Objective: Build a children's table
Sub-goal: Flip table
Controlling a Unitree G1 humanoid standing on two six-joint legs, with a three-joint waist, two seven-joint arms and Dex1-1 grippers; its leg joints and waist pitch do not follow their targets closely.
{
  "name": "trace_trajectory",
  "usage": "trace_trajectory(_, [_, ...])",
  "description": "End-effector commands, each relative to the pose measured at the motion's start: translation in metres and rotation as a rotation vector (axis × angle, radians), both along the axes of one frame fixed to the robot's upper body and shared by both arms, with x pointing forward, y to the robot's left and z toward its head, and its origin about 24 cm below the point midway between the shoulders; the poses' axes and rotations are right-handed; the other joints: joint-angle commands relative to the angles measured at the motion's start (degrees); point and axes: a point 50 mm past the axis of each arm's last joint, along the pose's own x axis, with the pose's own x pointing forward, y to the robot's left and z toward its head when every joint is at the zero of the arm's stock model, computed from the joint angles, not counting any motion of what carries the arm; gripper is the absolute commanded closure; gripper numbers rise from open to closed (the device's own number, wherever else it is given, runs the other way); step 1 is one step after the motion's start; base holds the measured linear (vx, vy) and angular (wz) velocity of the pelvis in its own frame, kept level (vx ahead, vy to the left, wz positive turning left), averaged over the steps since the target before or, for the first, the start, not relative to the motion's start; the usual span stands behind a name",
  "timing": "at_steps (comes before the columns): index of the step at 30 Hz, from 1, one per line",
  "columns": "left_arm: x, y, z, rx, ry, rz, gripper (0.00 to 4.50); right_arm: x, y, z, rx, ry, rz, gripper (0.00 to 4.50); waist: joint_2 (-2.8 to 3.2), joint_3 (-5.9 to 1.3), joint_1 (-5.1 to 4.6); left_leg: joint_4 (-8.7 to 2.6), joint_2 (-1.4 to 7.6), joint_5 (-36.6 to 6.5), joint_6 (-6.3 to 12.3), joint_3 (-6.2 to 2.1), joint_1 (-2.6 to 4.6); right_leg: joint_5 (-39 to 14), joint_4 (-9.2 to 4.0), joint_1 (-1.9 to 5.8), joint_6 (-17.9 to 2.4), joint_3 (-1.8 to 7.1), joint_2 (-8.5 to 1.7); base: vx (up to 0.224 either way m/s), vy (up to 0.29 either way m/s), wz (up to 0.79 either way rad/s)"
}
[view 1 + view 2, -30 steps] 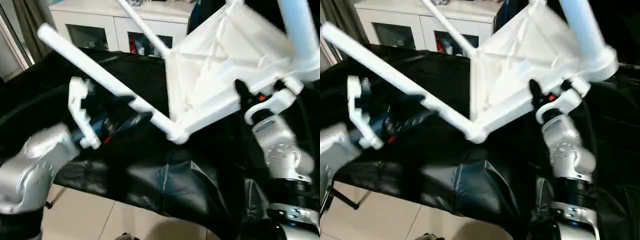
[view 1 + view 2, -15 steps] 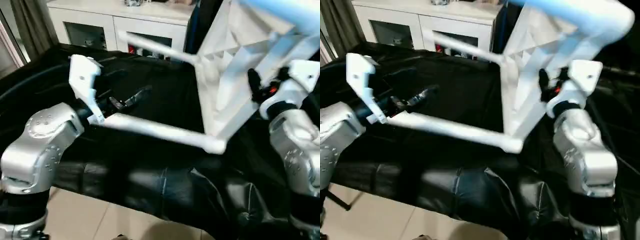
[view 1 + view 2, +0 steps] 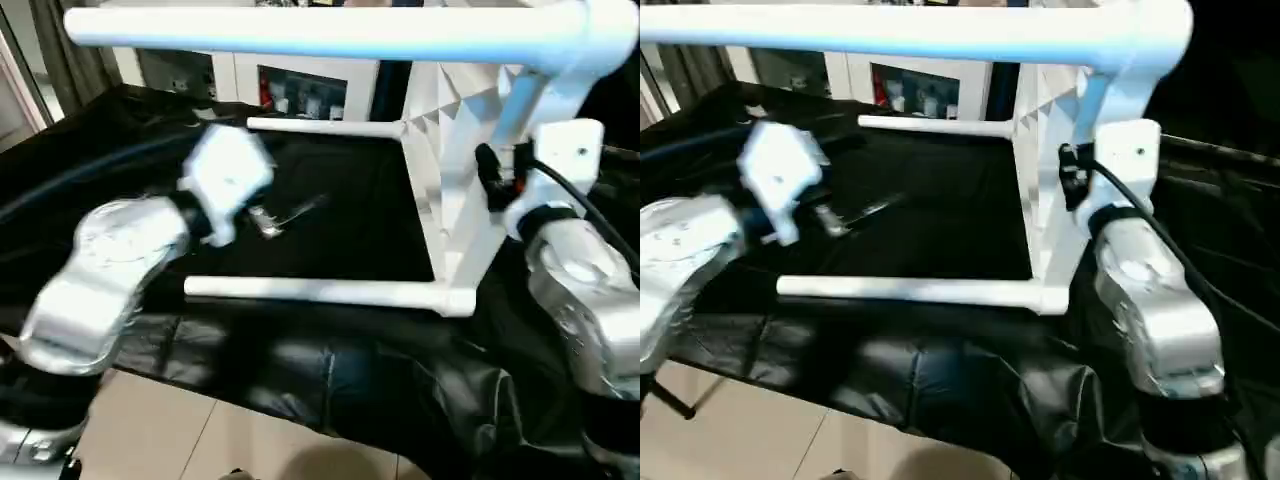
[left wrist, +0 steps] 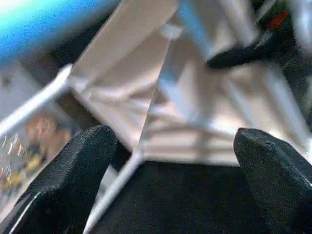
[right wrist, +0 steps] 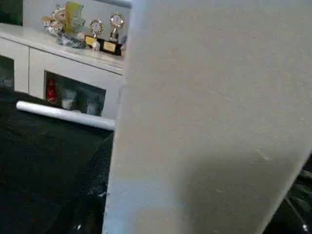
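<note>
The children's table (image 3: 455, 190) stands on edge at frame right, legs running leftward. The right gripper (image 3: 490, 180) clamps its top; the left gripper (image 4: 170, 161), fingers wide and empty, faces its underside.

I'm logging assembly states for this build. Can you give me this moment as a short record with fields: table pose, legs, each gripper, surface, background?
table pose: children's table on its side, top standing on edge, legs pointing to the robot's left
legs: three seen fitted, near leg lying low over the cloth
right gripper: at the tabletop's edge, fingers closed on it
left gripper: open, empty, facing the ribbed underside
surface: black-draped table
background: white cabinet with glass doors, trophies on top
</note>
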Motion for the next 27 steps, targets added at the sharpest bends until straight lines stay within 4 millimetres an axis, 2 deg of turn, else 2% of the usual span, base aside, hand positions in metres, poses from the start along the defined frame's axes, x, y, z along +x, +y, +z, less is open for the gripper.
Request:
trace_trajectory(1, [-0.006,-0.007,0.005,0.016,-0.023,-0.071,0.0,0.004,0.0,-0.033,-0.037,0.145,-0.015,2.11,0.29,-2.29,-0.76,-5.04,2.67,-22.63,-7.99,-2.22,1.89,-22.31,-4.91,0.51,-2.68,2.16,-3.32,0.0,0.0,0.0])
trace_trajectory(3, [-0.011,-0.016,0.01,0.081,-0.112,-0.126,0.0,0.01,0.007,-0.046,-0.021,0.165,-0.002,1.77,0.36,-2.3,-1.09,-4.92,2.63,-24.74,-8.04,-2.35,2.31,-24.89,-5.4,0.08,-2.49,2.13,-3.34,0.0,0.0,0.0])
trace_trajectory(4, [-0.012,-0.02,0.015,0.079,-0.148,-0.144,0.0,0.012,0.009,-0.049,-0.013,0.167,-0.001,1.74,0.42,-2.28,-1.32,-4.9,2.62,-25.46,-8.12,-2.4,2.35,-25.62,-5.46,-0.05,-2.44,2.15,-3.33,0.0,0.0,0.0])
trace_trajectory(5, [-0.012,-0.022,0.02,0.078,-0.18,-0.151,0.0,0.013,0.01,-0.051,-0.01,0.163,-0.004,1.67,0.58,-2.41,-1.59,-4.97,2.65,-26.21,-8.28,-2.56,2.42,-25.44,-5.4,0.04,-2.77,2.09,-3.27,0.0,0.0,0.0])
trace_trajectory(6, [-0.013,-0.026,0.025,0.082,-0.217,-0.17,0.0,0.015,0.011,-0.053,-0.014,0.161,-0.01,1.56,0.63,-2.65,-1.83,-4.98,2.73,-26.11,-8.49,-2.68,2.27,-22.99,-5.18,0.29,-3.62,2.01,-3.23,0.0,0.0,0.0])
trace_trajectory(7, [-0.014,-0.028,0.03,0.089,-0.253,-0.183,0.0,0.016,0.012,-0.054,-0.009,0.155,-0.015,1.43,0.08,-2.82,-1.92,-4.92,2.76,-24.89,-8.38,-2.59,1.97,-20.13,-4.89,0.58,-4.38,1.96,-3.11,0.0,0.0,0.0])
trace_trajectory(9, [-0.018,-0.03,0.038,0.076,-0.277,-0.211,0.0,0.016,0.016,-0.053,0.03,0.12,0.019,1.3,-0.02,-3.06,-1.84,-4.78,2.74,-21.89,-7.88,-2.42,1.56,-16.26,-4.28,0.91,-5.11,2.09,-3.19,0.0,0.0,0.0])
trace_trajectory(10, [-0.02,-0.03,0.041,0.076,-0.285,-0.223,0.0,0.015,0.018,-0.052,0.027,0.106,0.039,1.3,0.1,-3.15,-1.8,-4.66,2.77,-19.06,-7.11,-2.19,1.34,-12.99,-3.9,1.03,-5.86,2.17,-3.28,0.0,0.0,0.0])
trace_trajectory(11, [-0.022,-0.031,0.043,0.075,-0.297,-0.232,0.0,0.014,0.019,-0.052,0.007,0.097,0.058,1.3,-0.05,-2.98,-1.96,-4.63,2.78,-16.91,-6.49,-2.08,0.86,-11.63,-3.69,1.35,-6.08,2.17,-3.25,0.0,0.0,0.0])
trace_trajectory(13, [-0.026,-0.034,0.048,0.073,-0.345,-0.246,0.0,0.01,0.021,-0.055,-0.023,0.093,0.091,1.3,0.13,-2.93,-1.96,-4.45,2.83,-15.94,-6.18,-1.84,1.14,-10.84,-3.7,1.22,-6.26,2.2,-3.15,0.0,0.0,0.0])
trace_trajectory(16, [-0.025,-0.034,0.051,0.088,-0.397,-0.229,0.0,0.008,0.02,-0.059,-0.042,0.092,0.099,1.3,0.32,-2.85,-1.92,-4.35,2.76,-15.55,-5.8,-1.66,1.14,-10.1,-3.9,1.22,-6.65,2.29,-2.98,0.0,0.0,0.0])
trace_trajectory(18, [-0.014,-0.028,0.057,0.124,-0.491,-0.119,0.0,0.005,0.018,-0.062,-0.044,0.079,0.094,1.3,0.2,-2.93,-1.88,-4.31,2.81,-15.31,-5.58,-1.69,1.14,-9.79,-3.86,1.31,-6.71,2.27,-2.91,0.0,0.0,0.0])
trace_trajectory(21, [-0.004,-0.015,0.07,0.119,-0.622,0.031,0.0,0.001,0.019,-0.062,-0.015,0.053,0.118,1.3,-0.07,-2.84,-2.05,-4.37,2.77,-16.84,-5.45,-1.81,1.08,-12.5,-3.99,1.34,-6.02,2.24,-2.95,0.0,0.0,0.0])
trace_trajectory(25, [0.006,0.003,0.078,0.149,-0.688,0.197,0.0,-0.001,0.02,-0.069,-0.018,0.074,0.135,1.3,0.17,-2.78,-2.18,-4.44,2.93,-18.04,-5.41,-1.95,1.43,-13.54,-4.02,0.97,-6.65,2.2,-3.01,0.0,0.0,0.0])
trace_trajectory(27, [0.009,0.007,0.078,0.169,-0.693,0.216,0.0,0.0,0.02,-0.07,-0.013,0.071,0.131,1.3,0.2,-2.77,-2.19,-4.48,2.88,-17.95,-5.31,-1.97,1.36,-13.47,-4.01,0.96,-6.8,2.2,-3.03,0.0,0.0,0.0])
